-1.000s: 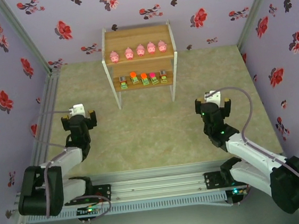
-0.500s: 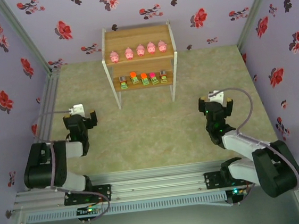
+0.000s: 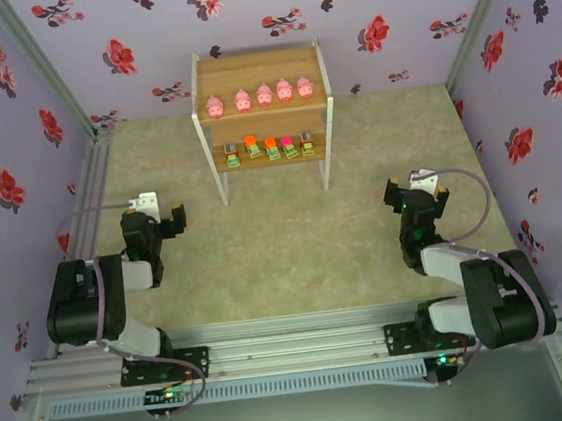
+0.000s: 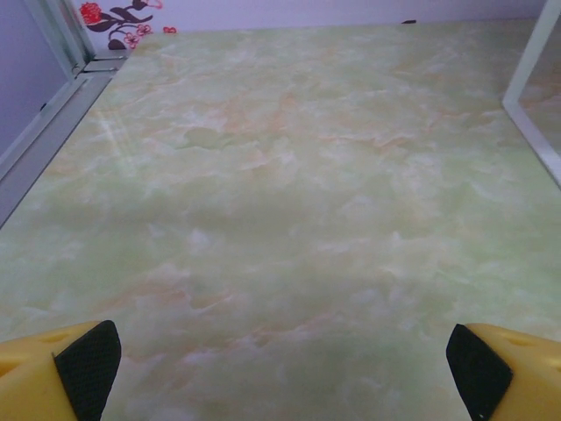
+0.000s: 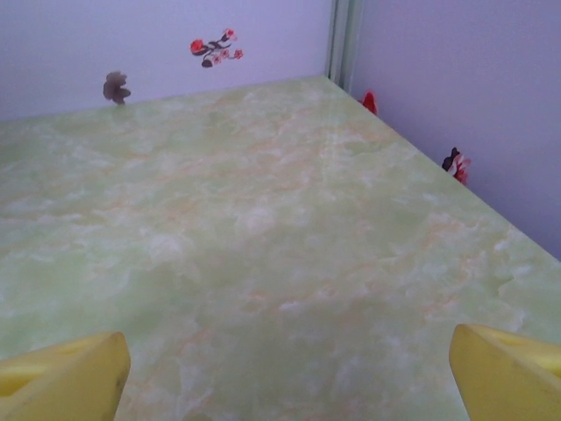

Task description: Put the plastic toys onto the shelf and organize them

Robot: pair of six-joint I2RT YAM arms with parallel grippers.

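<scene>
Left gripper (image 4: 282, 373) wide, empty | right gripper (image 5: 289, 368) wide, empty | plastic toys (image 3: 264, 95) on shelf (image 3: 258, 67), well apart from both

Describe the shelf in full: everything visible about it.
The shelf is a two-tier unit of light brown, wood-looking boards on a thin white frame with slim legs. It stands upright on the green marbled table, far and centred, close to the flowered back wall. Five pink pig toys sit in a row on its upper board, and five small green toys in a row on the lower. Nothing else touches it.
</scene>
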